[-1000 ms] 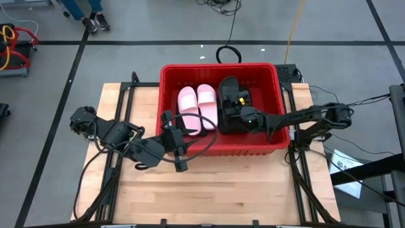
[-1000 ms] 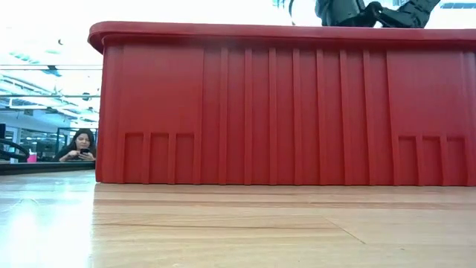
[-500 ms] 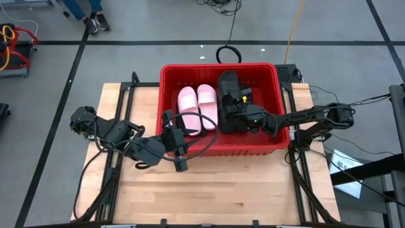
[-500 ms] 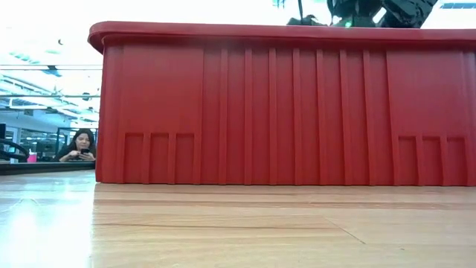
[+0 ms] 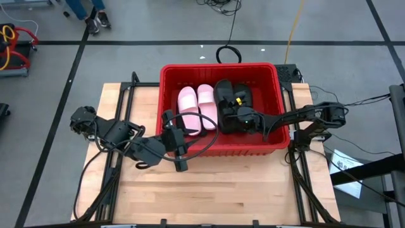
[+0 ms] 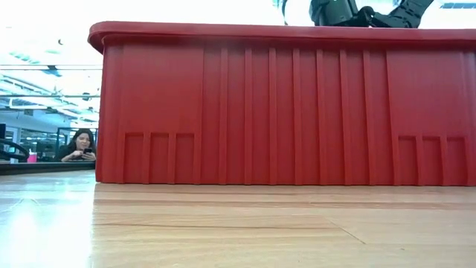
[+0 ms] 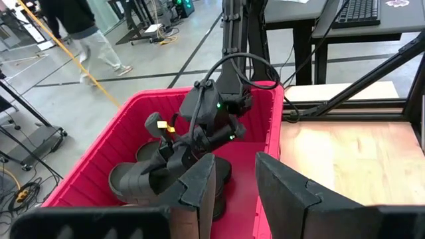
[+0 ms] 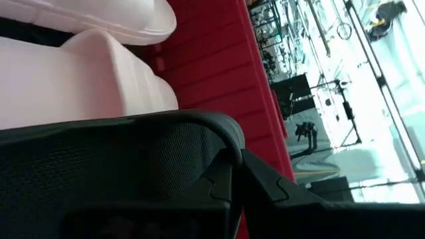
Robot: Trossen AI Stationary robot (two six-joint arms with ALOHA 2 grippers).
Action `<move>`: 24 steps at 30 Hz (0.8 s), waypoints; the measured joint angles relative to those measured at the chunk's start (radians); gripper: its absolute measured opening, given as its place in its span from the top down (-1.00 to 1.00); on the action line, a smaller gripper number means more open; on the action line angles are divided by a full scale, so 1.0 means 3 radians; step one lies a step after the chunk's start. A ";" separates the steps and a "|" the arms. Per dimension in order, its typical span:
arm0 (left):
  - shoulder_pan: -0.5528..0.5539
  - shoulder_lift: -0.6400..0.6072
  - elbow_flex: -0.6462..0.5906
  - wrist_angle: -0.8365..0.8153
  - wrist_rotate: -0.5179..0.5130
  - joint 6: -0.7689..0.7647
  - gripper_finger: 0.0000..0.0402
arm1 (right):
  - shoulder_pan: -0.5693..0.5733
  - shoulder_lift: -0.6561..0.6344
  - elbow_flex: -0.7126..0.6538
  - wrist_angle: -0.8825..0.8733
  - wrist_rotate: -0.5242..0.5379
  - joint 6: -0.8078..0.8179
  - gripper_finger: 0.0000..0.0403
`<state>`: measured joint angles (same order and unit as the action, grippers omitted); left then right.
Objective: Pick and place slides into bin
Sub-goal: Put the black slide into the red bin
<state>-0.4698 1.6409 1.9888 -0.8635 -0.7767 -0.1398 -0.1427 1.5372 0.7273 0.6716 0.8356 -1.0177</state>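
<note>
The red bin stands at the table's far middle. Two pink slides lie side by side in its left half. Black slides lie just right of the bin's middle. My right gripper reaches into the bin from the right and is shut on a black slide next to the pink pair. My left gripper hangs open and empty at the bin's near left wall; its fingers stand apart in the left wrist view. My right gripper pinches the black slide by its broad strap, whose mesh lining fills the right wrist view beside one finger. It comes slanting down from the table's right. The slide sits low inside the bin; whether it rests on the bottom I cannot tell.
The bin's tall near wall fills the low view. Bare wooden table lies in front of the bin. A seated person shows far behind the table, and another person walks past in the left wrist view.
My right gripper has moved a little toward the table's left with the black slide. The slide now sits closer to the pink pair and more level inside the bin.
</note>
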 joint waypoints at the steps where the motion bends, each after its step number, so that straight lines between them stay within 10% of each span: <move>1: 0.0000 0.0000 0.0000 0.0000 0.0000 0.0000 0.44 | -0.0012 0.0000 0.0000 -0.0010 -0.0001 0.0042 0.99; 24: 0.0000 0.0000 0.0000 -0.0001 0.0002 0.0020 0.44 | -0.0102 -0.0004 0.0004 -0.0269 -0.0084 0.0124 0.82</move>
<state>-0.4698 1.6409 1.9888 -0.8639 -0.7761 -0.1337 -0.1734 1.5360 0.7284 0.5908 0.8104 -0.9806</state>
